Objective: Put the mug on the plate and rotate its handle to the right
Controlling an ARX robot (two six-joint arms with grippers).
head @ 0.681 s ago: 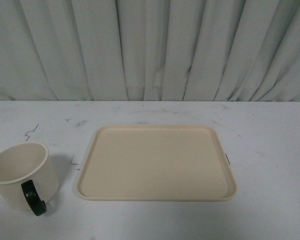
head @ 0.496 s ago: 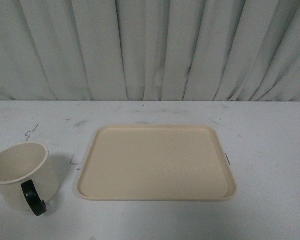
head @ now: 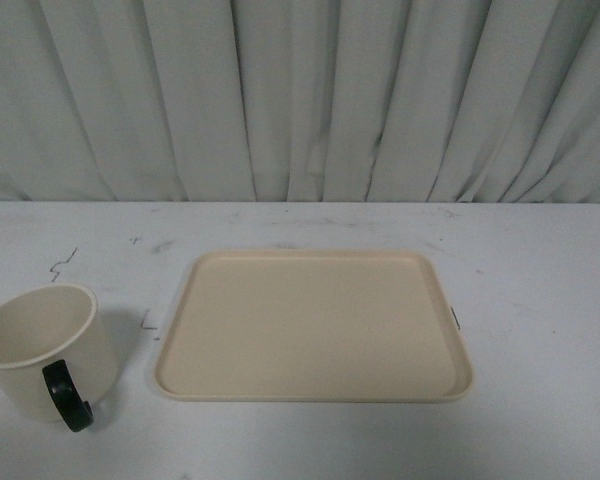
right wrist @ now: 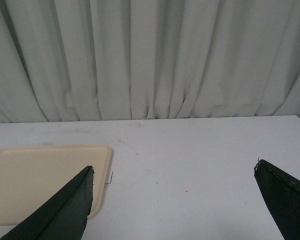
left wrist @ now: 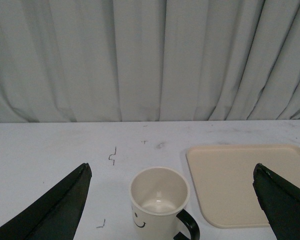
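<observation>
The cream-white mug [head: 42, 345] stands upright and empty on the table at the front left, a short gap left of the plate [head: 310, 325]. Its black handle [head: 65, 395] points toward the camera. The beige plate lies flat in the middle with nothing on it. Neither arm shows in the front view. In the left wrist view the mug [left wrist: 157, 202] sits ahead of my open left gripper [left wrist: 172, 172], its smiley face and handle [left wrist: 189, 227] showing, the plate [left wrist: 250, 182] beside it. My right gripper [right wrist: 174, 170] is open over bare table, with the plate [right wrist: 37, 180] to one side.
A pleated grey-white curtain [head: 300, 100] hangs behind the table's far edge. The white tabletop [head: 540, 280] carries small dark scuffs and marks [head: 62, 265] near the mug and the plate's corners.
</observation>
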